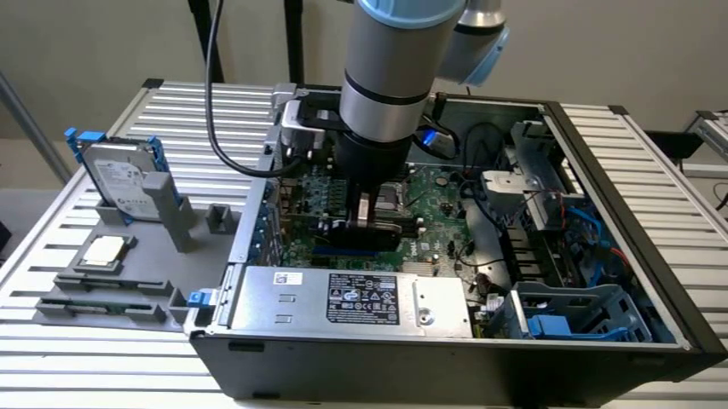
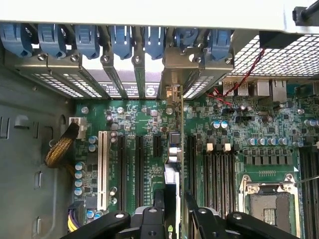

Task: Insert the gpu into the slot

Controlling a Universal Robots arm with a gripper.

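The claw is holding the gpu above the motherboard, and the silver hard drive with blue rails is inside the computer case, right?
Not quite. The exterior view shows the hard drive standing in a grey holder outside the computer case, on that view's left. The claw does hold the gpu above the motherboard.

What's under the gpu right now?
The green motherboard, with black slots alongside the gpu. What lies directly beneath the card's edge is covered by the card itself.
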